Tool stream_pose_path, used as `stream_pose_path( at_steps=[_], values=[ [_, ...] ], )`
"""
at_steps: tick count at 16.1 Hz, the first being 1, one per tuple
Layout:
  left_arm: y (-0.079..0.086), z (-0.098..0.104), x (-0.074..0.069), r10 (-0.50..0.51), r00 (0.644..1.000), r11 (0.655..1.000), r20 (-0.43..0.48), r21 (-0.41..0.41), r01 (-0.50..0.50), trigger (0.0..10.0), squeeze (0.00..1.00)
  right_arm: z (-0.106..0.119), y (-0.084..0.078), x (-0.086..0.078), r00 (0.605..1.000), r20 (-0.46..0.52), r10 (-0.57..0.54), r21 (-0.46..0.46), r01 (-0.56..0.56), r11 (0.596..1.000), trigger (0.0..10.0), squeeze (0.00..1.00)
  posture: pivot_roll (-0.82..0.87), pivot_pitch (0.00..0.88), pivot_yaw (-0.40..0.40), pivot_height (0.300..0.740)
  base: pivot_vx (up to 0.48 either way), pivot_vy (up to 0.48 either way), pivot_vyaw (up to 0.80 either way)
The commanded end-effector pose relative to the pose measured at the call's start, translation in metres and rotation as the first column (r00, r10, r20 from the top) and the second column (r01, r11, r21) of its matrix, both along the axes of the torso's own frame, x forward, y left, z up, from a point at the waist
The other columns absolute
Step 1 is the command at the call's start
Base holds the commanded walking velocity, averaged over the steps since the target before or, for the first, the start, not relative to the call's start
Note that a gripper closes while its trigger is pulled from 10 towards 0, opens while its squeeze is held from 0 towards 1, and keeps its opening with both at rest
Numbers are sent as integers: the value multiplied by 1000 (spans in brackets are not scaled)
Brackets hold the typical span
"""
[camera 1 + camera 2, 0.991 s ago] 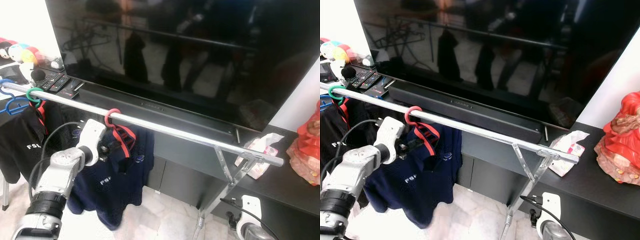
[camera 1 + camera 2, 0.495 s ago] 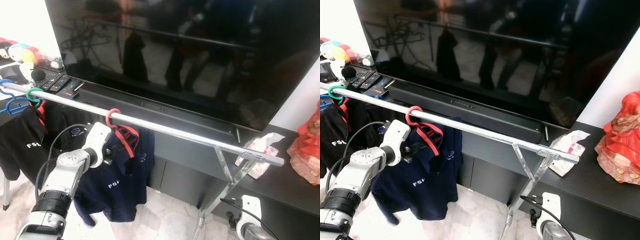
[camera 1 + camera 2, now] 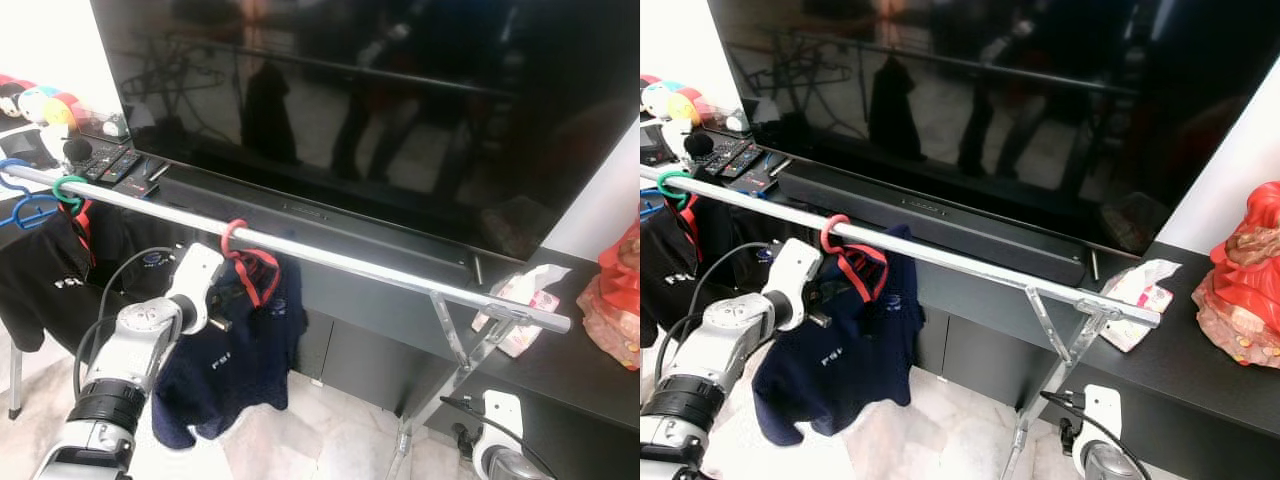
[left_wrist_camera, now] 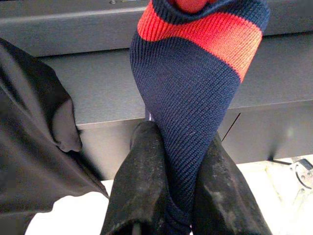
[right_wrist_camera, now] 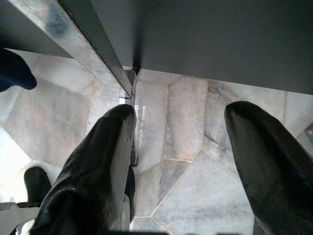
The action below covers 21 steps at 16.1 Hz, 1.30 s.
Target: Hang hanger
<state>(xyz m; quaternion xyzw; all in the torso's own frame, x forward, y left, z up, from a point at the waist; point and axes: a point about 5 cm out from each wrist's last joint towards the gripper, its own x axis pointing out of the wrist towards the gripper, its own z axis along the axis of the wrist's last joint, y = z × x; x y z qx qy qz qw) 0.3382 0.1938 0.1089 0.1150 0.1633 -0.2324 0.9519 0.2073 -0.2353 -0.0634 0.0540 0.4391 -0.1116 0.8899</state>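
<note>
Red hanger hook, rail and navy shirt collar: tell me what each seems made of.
Red hanger hook: looks like plastic, with a smooth, evenly coloured curve.
Rail: metal, probably bare steel or aluminium; silvery with a dull sheen.
Navy shirt collar, pinched in the left tool: ribbed knit fabric, likely cotton; matte, with a red band.

Head pair looks down along the rail (image 3: 330, 258); wrist cameras look close past their fingers (image 4: 142, 186)

red hanger (image 3: 240, 252) | hooked over rail (image 3: 330, 263) | carries navy shirt (image 3: 235, 370) | tilted
</note>
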Motion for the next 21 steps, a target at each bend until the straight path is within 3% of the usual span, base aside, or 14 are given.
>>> stream_pose_path(
  at_steps=[1, 6, 11, 13, 14, 16, 18, 19, 21],
  values=[
    [-6, 2, 2, -19, 1000, 1000, 6, -4, 19, 0, 0, 1, -3, 0, 1000, 8, -19, -1, 19, 1000, 10000, 0, 43, 0, -92, 716, 0, 0, 0],
    [-7, 4, -1, 34, 998, 999, 56, -13, -33, 0, 0, 1, -3, 1, 1000, 8, -17, -2, 17, 1000, 10000, 0, 44, 0, -93, 716, 0, 0, 0],
    [-8, 15, -13, 155, 971, 987, 184, -70, -145, 0, 0, 1, -3, 1, 1000, 7, -13, -2, 13, 1000, 10000, 0, 49, 0, -99, 716, 0, 0, 0],
    [-9, 25, -21, 142, 946, 990, 292, -42, -135, 0, 0, 1, -3, 1, 1000, 4, -5, -5, 5, 1000, 10000, 0, 55, 0, -103, 716, 0, 0, 0],
    [-4, 32, -24, 166, 931, 986, 324, -66, -153, 0, 0, 1, -3, 1, 1000, 4, -3, -6, 3, 1000, 10000, 0, 55, 0, -103, 716, 0, 0, 0],
    [0, 37, -38, 149, 921, 989, 359, -52, -140, 0, 0, 1, -4, 1, 1000, 4, -1, -6, 1, 1000, 10000, 0, 57, 0, -103, 716, 0, 0, 0],
    [6, 38, -62, 86, 924, 996, 372, -16, -86, 0, 0, 1, -4, 0, 1000, 3, -5, -8, 5, 1000, 10000, 0, 59, 0, -104, 716, 0, 0, 0],
    [13, 34, -79, 52, 932, 997, 358, 31, -68, 0, 0, 1, -5, 0, 1000, 1, -5, -10, 5, 1000, 10000, 0, 64, 0, -106, 716, 0, 0, 0],
    [17, 23, -112, -55, 968, 995, 246, 98, 32, 0, 0, 2, -6, 0, 1000, -4, 0, -14, 0, 1000, 10000, 0, 81, 0, -120, 716, 0, 0, 0]
  ],
)
